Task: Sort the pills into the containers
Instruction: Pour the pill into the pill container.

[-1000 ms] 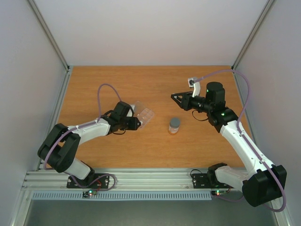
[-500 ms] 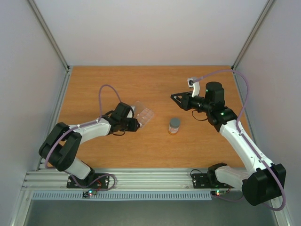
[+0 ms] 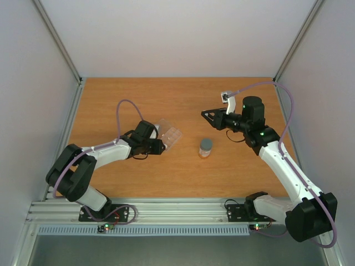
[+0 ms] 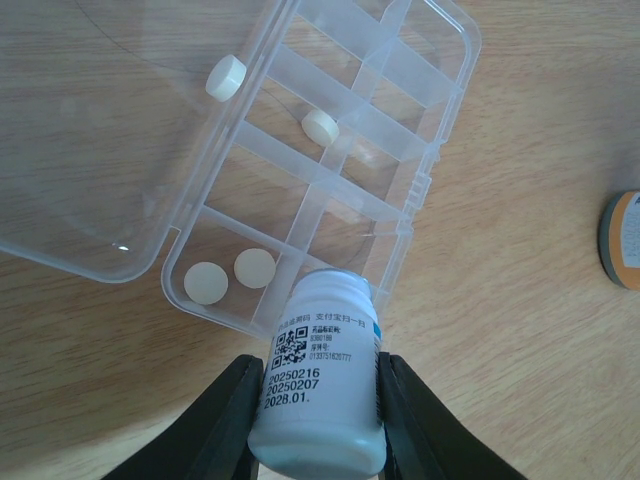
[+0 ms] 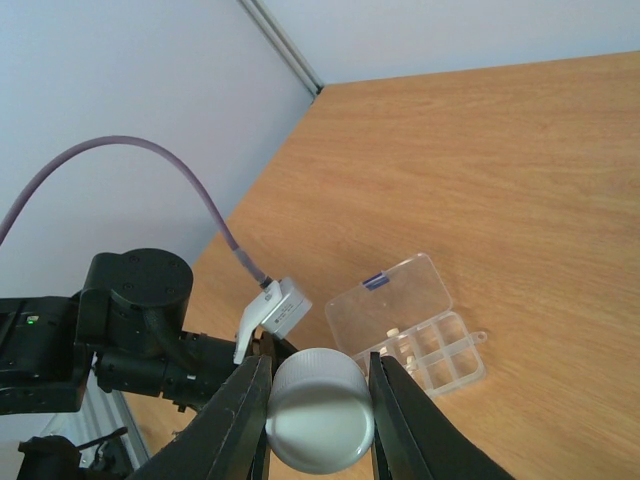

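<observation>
Pills [image 4: 206, 282]: small round white tablets, too small to make out from the top camera.

Top view: a clear plastic rectangular pill box [image 3: 171, 133] lies on the wooden table [image 3: 166, 100], left of centre. Its hinged clear lid [image 3: 164, 124] is flipped open on the far-left side. The left gripper [image 3: 161, 145] sits low, just beside the box's near edge. A small orange bottle with a grey cap [image 3: 206, 147] stands upright near the middle, apart from the box. The right gripper [image 3: 207, 114] hangs above the table, farther back than that bottle.

Left wrist view: the left gripper [image 4: 320, 365] is clamped on a white plastic bottle with a printed label [image 4: 318, 410], with both fingers [image 4: 232, 425] pressed on its sides. The bottle is tilted, and its far end is over the box's near wall [image 4: 400, 235]. Four tablets show:
- Two lie side by side in one corner cell [image 4: 215, 240].
- One sits in a cell farther along.
- One lies at the hinge line, apparently on the lid [image 4: 100, 150].

The grey-capped bottle [image 4: 622, 240] is at the right edge of this view.

Right wrist view: the right gripper [image 5: 320, 375] is closed around a round white cap [image 5: 320, 420], with fingers on opposite sides. Below it the pill box [image 5: 425, 345] lies on the table with the lid [image 5: 400, 290] open. A few pale tablets are visible in its cells. The left arm's black wrist [image 5: 130, 300] is just beside the box.
</observation>
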Robot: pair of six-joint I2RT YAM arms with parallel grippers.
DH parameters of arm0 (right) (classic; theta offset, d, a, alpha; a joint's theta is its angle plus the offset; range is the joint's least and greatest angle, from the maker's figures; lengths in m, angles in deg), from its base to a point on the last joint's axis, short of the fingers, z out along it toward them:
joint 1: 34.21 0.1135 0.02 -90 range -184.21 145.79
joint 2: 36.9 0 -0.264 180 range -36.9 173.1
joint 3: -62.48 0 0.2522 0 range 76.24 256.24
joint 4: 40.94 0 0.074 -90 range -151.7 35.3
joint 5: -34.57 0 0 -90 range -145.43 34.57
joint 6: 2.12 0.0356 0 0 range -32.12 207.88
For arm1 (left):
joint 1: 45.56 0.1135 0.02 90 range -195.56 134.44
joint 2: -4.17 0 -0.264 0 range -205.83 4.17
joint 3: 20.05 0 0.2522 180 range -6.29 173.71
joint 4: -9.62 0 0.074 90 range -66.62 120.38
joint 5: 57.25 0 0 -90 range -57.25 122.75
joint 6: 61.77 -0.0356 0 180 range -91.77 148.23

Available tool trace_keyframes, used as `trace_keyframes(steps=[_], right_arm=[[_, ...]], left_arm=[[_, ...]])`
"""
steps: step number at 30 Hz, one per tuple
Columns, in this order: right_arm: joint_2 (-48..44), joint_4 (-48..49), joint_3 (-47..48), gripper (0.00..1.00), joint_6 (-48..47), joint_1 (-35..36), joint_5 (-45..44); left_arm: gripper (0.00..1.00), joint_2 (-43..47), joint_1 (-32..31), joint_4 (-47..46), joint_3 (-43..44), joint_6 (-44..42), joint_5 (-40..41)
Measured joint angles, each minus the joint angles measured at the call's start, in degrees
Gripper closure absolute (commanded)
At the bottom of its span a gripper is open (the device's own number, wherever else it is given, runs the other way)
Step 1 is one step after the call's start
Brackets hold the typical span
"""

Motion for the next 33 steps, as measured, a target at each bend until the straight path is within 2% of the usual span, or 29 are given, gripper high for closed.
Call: trace_keyframes(steps=[24, 33], right_arm=[[0.7, 0.0, 0.1, 0.80, 0.0, 0.0, 0.0], [1.2, 0.0, 0.1, 0.80, 0.0, 0.0, 0.0]], left_arm=[[1.00, 0.5, 0.0, 3.9, 1.9, 0.0, 0.1], [1.00, 0.3, 0.0, 6.7, 5.7, -0.1, 0.3]])
